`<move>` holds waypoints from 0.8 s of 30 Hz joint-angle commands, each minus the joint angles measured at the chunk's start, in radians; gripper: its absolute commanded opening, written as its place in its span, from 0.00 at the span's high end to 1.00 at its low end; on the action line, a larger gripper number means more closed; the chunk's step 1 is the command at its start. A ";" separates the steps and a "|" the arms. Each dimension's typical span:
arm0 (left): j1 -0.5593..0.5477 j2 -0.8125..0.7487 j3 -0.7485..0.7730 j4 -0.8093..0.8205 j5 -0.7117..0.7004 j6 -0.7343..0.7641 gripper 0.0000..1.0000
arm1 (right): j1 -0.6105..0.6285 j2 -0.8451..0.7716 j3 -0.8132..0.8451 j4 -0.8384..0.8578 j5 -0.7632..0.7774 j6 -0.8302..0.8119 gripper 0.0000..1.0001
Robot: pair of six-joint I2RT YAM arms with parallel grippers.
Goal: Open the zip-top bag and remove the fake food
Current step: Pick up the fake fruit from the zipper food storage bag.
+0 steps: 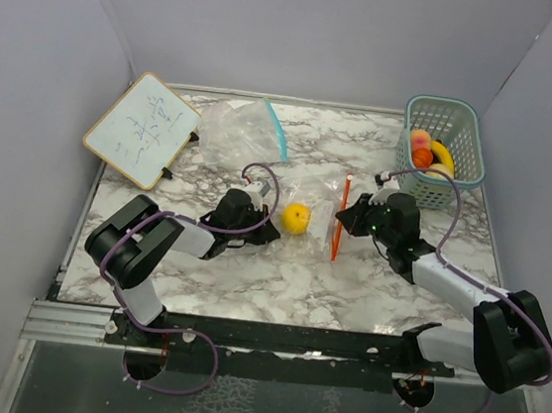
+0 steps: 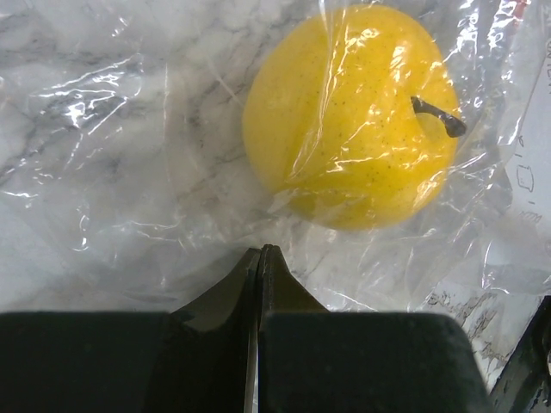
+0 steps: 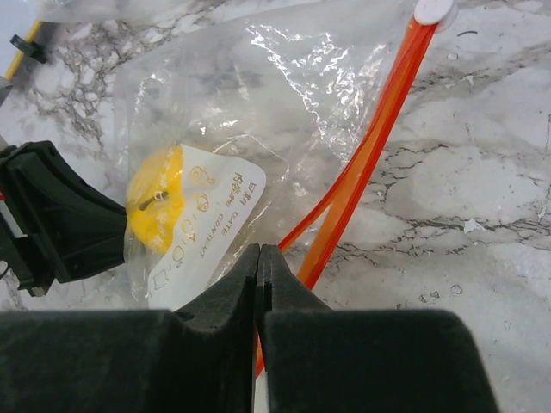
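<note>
At the centre of the marble table (image 1: pixel 198 277) lies the clear bag (image 1: pixel 312 193), flat, with its orange zip strip (image 1: pixel 337 238) on the right-hand side. One yellow fruit (image 2: pixel 349 116) sits inside the bag, toward its left end, stem pointing at the zip.

My left gripper (image 2: pixel 263 251) is closed, fingertips together on the table at the bag's left edge. The yellow fruit lies just ahead of these fingertips and slightly to the right, apart from them, with only plastic film between. I cannot tell whether film is pinched in the jaws.

My right gripper (image 3: pixel 259 249) is also closed, fingertips together at the zip strip. The strip runs up and away from the tips to its white slider (image 3: pixel 434 10); close to the tips its two tracks stand parted. I cannot tell whether a track is clamped. From this side the yellow fruit lies beyond the bag's white label (image 3: pixel 207 224), to the left of the tips.

Further toy fruits (image 1: pixel 427 154) rest in the teal basket (image 1: pixel 465 123) at the far right. A second bag (image 1: pixel 235 127) and a whiteboard (image 1: pixel 140 129) lie at the far left.
</note>
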 commanded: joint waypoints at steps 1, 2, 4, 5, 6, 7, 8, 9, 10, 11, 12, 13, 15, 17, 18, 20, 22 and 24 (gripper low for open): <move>-0.005 0.012 0.005 -0.008 0.022 0.017 1.00 | 0.002 0.049 0.004 0.008 -0.025 0.006 0.97; -0.005 0.008 0.006 -0.014 0.020 0.020 1.00 | 0.003 0.049 -0.003 0.011 -0.028 0.009 0.97; -0.005 0.004 0.005 -0.022 0.016 0.026 1.00 | 0.003 0.025 -0.014 0.011 -0.017 0.008 0.97; -0.005 0.003 0.005 -0.023 0.015 0.028 1.00 | 0.003 0.013 -0.015 0.002 -0.005 0.001 0.97; -0.005 0.005 0.003 -0.024 0.014 0.028 1.00 | 0.002 0.004 -0.012 -0.013 0.007 -0.004 0.97; -0.005 0.006 0.002 -0.021 0.014 0.028 1.00 | 0.002 0.000 -0.008 -0.027 0.015 -0.010 0.97; -0.005 0.007 0.000 -0.018 0.015 0.026 1.00 | 0.002 -0.006 -0.006 -0.043 0.021 -0.013 0.97; -0.006 0.008 -0.003 -0.014 0.016 0.024 1.00 | 0.002 -0.013 -0.008 -0.055 0.028 -0.015 0.97; -0.005 0.008 -0.006 -0.010 0.016 0.023 1.00 | 0.003 -0.023 -0.014 -0.057 0.030 -0.012 0.97; -0.005 0.007 -0.008 -0.009 0.016 0.022 1.00 | 0.003 -0.035 -0.021 -0.056 0.031 -0.012 0.97; -0.005 0.006 -0.009 -0.010 0.016 0.022 1.00 | 0.002 -0.046 -0.028 -0.053 0.029 -0.011 0.97; -0.005 0.005 -0.010 -0.010 0.016 0.022 1.00 | 0.001 -0.054 -0.033 -0.053 0.026 -0.013 0.97; -0.005 0.003 -0.009 -0.012 0.016 0.023 1.00 | 0.002 -0.062 -0.035 -0.065 0.021 -0.012 0.97; -0.005 -0.002 -0.002 -0.023 0.015 0.029 1.00 | 0.002 -0.067 -0.043 -0.060 0.021 -0.011 0.97; -0.005 -0.005 0.001 -0.026 0.012 0.031 1.00 | 0.002 -0.064 -0.045 -0.058 0.018 -0.011 0.97; -0.005 -0.007 0.008 -0.031 0.008 0.033 1.00 | 0.001 -0.043 -0.051 -0.043 0.006 -0.008 0.97; -0.005 -0.005 0.014 -0.030 0.009 0.032 1.00 | 0.002 -0.015 -0.060 -0.023 -0.008 -0.001 0.97; -0.005 -0.003 0.014 -0.026 0.011 0.028 1.00 | 0.002 0.005 -0.067 0.002 -0.015 0.006 0.97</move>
